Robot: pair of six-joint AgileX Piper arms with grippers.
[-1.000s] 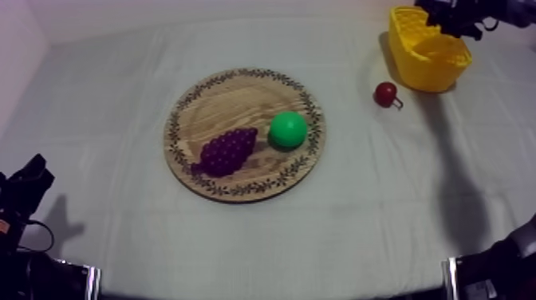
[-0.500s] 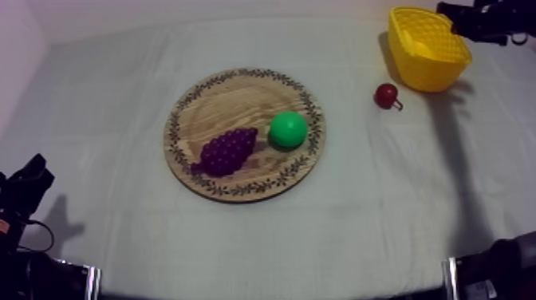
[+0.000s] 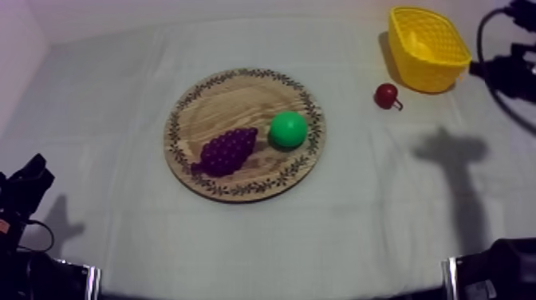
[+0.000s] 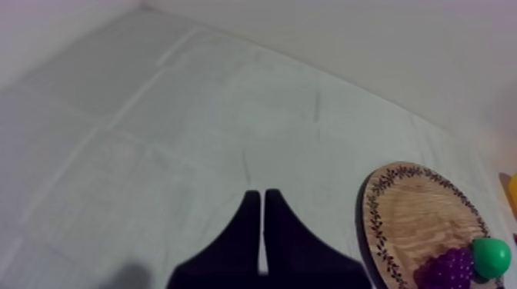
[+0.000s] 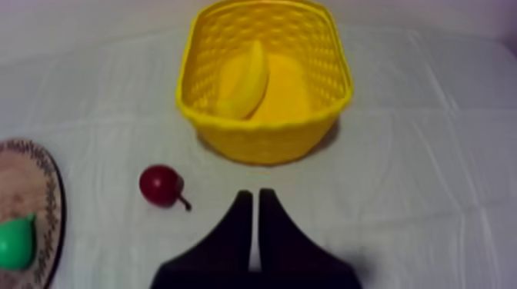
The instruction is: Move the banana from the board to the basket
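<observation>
banana [image 5: 245, 77] lying inside yellow basket [image 5: 261, 146], far right of table | right gripper [image 5: 254, 198] apart from basket, fingers pressed together, holding nothing | left gripper [image 4: 260, 198] near left, fingers together, holding nothing | small red fruit [image 5: 160, 185] just left of basket

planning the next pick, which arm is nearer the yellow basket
Right. The right arm sits just beside the yellow basket, shut jaws pointing at it. The left arm rests low at the opposite side, past the wooden board.

Creased grey-white cloth [image 3: 239, 247] over the table, plain pale wall [image 3: 199, 8] behind, soft dark shadow [image 3: 451, 151] on the cloth
</observation>
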